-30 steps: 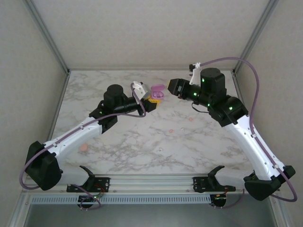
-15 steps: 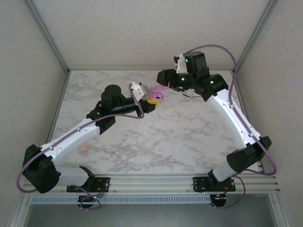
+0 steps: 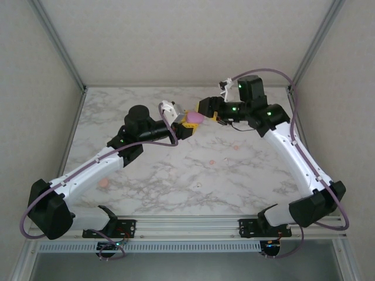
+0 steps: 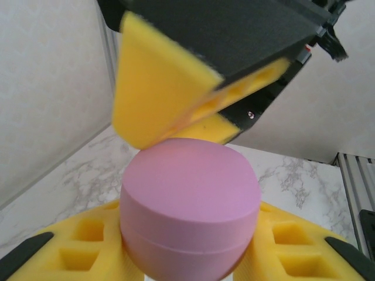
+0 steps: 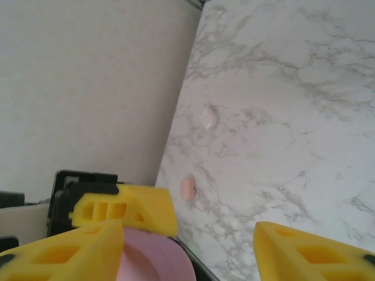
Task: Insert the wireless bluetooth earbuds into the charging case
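Note:
A purple charging case [image 4: 190, 205], its lid shut, sits between my left gripper's [image 4: 190, 260] yellow fingers [image 4: 76, 249], which are shut on its lower half. In the top view the case [image 3: 194, 119] is held above the back middle of the table by the left gripper [image 3: 187, 126]. My right gripper [image 3: 206, 110] reaches in from the right, open. One of its yellow fingers [image 4: 164, 99] rests on the case's lid. In the right wrist view the right gripper [image 5: 190, 231] stands wide, the case [image 5: 155, 257] under its left finger. Tiny peach-pink earbuds [image 3: 236, 147] [image 3: 214, 158] and a white one [image 3: 199, 186] lie on the marble.
A larger peach-pink rounded piece [image 3: 104, 182] lies near the left edge under the left arm. The right wrist view shows a peach piece [image 5: 187, 188] and a white piece [image 5: 208, 117] on the marble close to the wall. Frame posts stand at the table's back corners.
The right arm swung in from the right to the case and its jaws widened. The case's lid, up a second ago, now lies shut. The left arm held still.

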Motion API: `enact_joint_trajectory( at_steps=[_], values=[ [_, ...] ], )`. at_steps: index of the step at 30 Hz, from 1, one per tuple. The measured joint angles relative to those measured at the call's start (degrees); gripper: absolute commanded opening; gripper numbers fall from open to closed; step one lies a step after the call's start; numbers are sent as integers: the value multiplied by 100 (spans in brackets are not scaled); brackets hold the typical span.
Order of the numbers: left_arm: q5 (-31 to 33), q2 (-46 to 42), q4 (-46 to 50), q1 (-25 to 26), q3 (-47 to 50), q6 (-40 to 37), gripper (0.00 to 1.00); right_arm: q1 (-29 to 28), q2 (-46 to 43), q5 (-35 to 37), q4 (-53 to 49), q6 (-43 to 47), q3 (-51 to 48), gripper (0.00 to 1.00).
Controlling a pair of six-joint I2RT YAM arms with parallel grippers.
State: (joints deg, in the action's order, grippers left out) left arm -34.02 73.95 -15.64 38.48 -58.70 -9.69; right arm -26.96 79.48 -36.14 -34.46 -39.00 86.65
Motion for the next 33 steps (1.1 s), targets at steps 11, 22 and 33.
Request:
enact_joint_trajectory(
  at_steps=[11,22,33],
  values=[
    [-55,48,-238,0,-2,243,29,199,-144,-1670,2269,-1620,-1189,57],
    [-63,155,-275,0,-68,264,29,251,-173,-2227,3327,-2428,-1670,49],
    [-170,232,-208,2,-186,219,34,348,-339,-2284,3373,-2487,-1768,27]
  ],
)
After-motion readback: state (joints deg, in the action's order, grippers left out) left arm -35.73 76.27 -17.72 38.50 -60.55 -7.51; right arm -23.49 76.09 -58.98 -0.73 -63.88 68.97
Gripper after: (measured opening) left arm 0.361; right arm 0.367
